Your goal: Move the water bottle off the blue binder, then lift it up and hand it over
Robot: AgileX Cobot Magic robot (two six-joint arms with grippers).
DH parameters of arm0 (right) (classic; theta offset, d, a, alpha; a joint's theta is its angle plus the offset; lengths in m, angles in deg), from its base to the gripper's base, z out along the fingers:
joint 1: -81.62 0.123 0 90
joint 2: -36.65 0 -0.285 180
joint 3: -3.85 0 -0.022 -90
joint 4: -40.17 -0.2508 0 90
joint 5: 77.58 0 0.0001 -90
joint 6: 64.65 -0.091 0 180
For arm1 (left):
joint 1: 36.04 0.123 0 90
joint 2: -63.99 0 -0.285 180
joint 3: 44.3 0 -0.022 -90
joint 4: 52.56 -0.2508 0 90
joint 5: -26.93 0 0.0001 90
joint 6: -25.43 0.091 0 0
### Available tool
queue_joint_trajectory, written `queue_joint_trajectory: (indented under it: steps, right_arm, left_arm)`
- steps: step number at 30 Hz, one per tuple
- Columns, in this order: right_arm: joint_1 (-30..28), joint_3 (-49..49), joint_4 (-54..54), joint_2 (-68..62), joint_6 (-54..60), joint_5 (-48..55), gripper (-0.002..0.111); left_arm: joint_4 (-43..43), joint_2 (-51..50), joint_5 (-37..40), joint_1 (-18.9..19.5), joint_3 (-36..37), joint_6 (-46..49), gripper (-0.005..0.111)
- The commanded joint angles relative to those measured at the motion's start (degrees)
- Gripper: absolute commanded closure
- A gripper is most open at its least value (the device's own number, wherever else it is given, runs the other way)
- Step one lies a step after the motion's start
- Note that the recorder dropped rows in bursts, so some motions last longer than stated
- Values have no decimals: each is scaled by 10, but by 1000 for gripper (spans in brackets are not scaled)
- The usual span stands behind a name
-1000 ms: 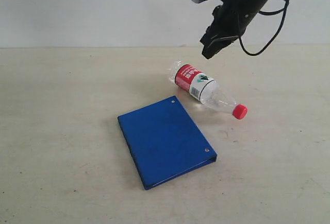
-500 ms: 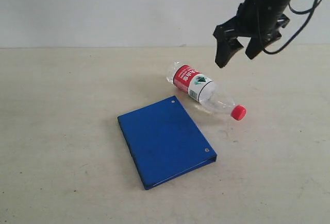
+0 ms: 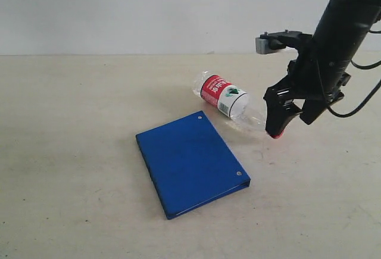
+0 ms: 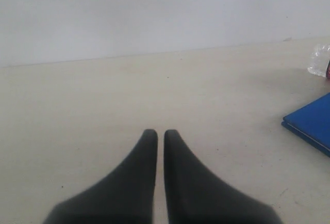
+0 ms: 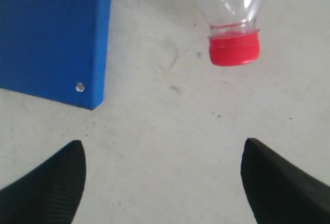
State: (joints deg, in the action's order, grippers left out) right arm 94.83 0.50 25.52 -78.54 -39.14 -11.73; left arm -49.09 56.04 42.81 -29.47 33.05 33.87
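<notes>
Water bottle [image 3: 229, 99] lies beside blue binder [image 3: 190, 164], its cap [image 5: 233, 47] near the wide-open, empty right tool [image 3: 291, 127].

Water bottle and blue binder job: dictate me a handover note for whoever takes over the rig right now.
Left gripper: shut, empty, over the beige table, away from the bottle.
Right gripper: open, empty, near the red cap of the clear plastic water bottle; cap ahead of the jaws, not between them.
Bottle lies on its side on the table beside the flat deep blue binder, not on it.
Done: bottle off the binder.
Left: lift and handover; nothing held yet.
</notes>
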Motion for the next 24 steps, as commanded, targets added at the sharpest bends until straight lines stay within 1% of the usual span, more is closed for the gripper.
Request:
queue_joint_trajectory:
  steps: [1,7,18,21,24]
  right_arm:
    - [1,7,0,-1,-1,-70,36]
    - [1,8,-1,-42,2,-131,38]
    - [1,8,-1,-100,18,-190,39]
    - [1,8,-1,-105,20,-189,45]
    - [1,8,-1,-105,20,-189,60]
  left_arm:
    - [6,2,-4,-4,-1,2,102]
    - [6,2,-4,-4,-1,2,102]
    - [6,2,-4,-4,-1,2,102]
    - [6,2,-4,-4,-1,2,102]
    - [6,2,-4,-4,-1,2,102]
